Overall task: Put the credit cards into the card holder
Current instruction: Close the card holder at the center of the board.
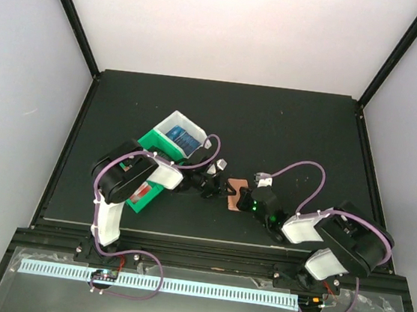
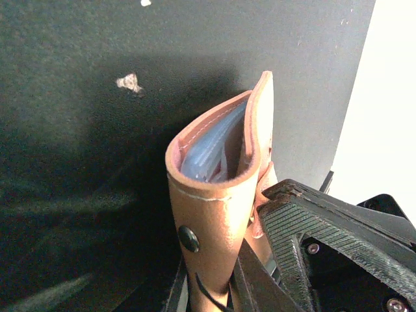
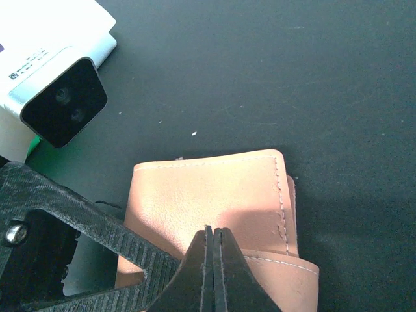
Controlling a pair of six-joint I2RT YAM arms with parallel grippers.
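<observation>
Black and white, our two arms rise from the near edge of the bench (image 1: 309, 130) and bend inward to meet just past it. Between them sits the card holder (image 1: 235, 194), salmon-brown leather, with the left tool (image 1: 209, 185) on one side and the right tool (image 1: 248, 203) on the other.

From above we get only that small tan patch. The left wrist view shows the holder gaping open, with pale blue pockets (image 2: 208, 153) inside and a dark snap stud (image 2: 189, 238) on its outer face. Its lower end runs down between the left tool's fingers (image 2: 325, 234), which pinch it. We see no card in the pockets from this angle.

The right wrist view gives the closed outer face instead, stitched along one edge. There the right tool's fingers (image 3: 224, 273) are pressed together, their tips over the leather. We cannot tell whether they catch any of it. The left arm's wrist camera (image 3: 62, 104) sits just beyond.

Farther back and left, only the top view shows a green bin (image 1: 155, 144) with a white bin (image 1: 173, 121) beside it. Blue credit cards (image 1: 184, 140) lie in the white one, well apart from the holder.
</observation>
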